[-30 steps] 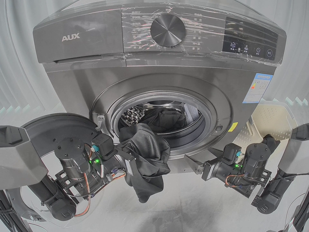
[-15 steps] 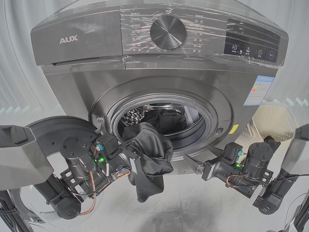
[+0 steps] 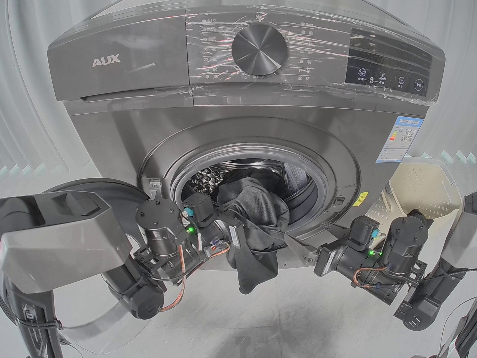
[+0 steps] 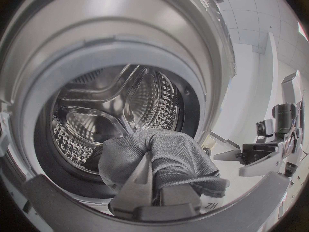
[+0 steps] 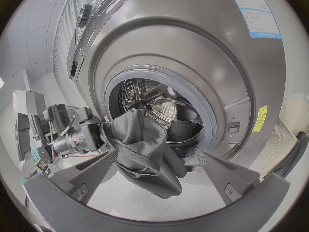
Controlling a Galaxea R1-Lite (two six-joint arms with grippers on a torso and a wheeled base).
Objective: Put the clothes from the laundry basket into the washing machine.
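Note:
The grey washing machine (image 3: 248,115) stands with its round door open. My left gripper (image 3: 239,226) is shut on a dark grey garment (image 3: 256,215) at the lower lip of the drum opening (image 3: 248,175). Part of the cloth lies over the rim and a tail hangs below it. In the left wrist view the garment (image 4: 161,155) bunches over the fingers (image 4: 141,178) in front of the steel drum (image 4: 128,107). Another dark garment (image 5: 183,129) lies inside the drum. My right gripper (image 3: 305,230) is open and holds nothing, low and right of the opening. The cream laundry basket (image 3: 422,185) stands at the right.
The open door (image 3: 94,195) hangs at the left beside my left arm. A dark cloth (image 5: 294,152) lies over the basket rim (image 5: 283,132). Pale floor (image 3: 298,319) spreads below the machine, and curtains hang behind it.
My left arm has moved right toward the drum, bringing the garment further across the opening. The right gripper has barely shifted.

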